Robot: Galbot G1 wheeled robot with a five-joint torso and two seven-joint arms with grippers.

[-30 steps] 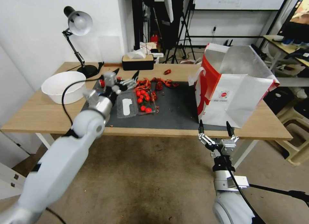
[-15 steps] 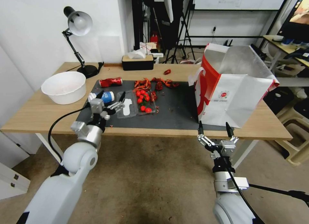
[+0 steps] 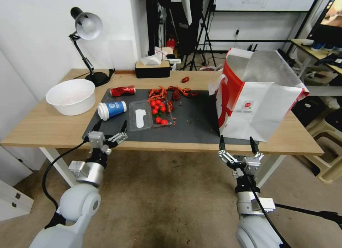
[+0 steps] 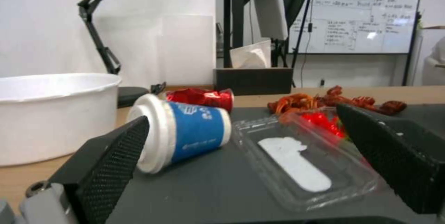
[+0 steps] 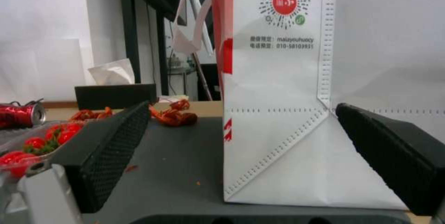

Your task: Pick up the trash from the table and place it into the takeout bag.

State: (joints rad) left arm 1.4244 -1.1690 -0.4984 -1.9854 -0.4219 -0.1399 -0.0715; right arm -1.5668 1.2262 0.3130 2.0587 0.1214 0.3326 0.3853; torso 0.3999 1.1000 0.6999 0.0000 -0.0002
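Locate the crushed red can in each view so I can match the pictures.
Head view: crushed red can lies at the mat's far left corner, behind the paper cup.
Left wrist view: can lies just behind the cup.
Right wrist view: can sits at the frame edge.
Shared landmark: black tissue box.

Left gripper (image 3: 109, 130), right gripper (image 3: 237, 144) spread wide at table (image 3: 42, 127) edge.
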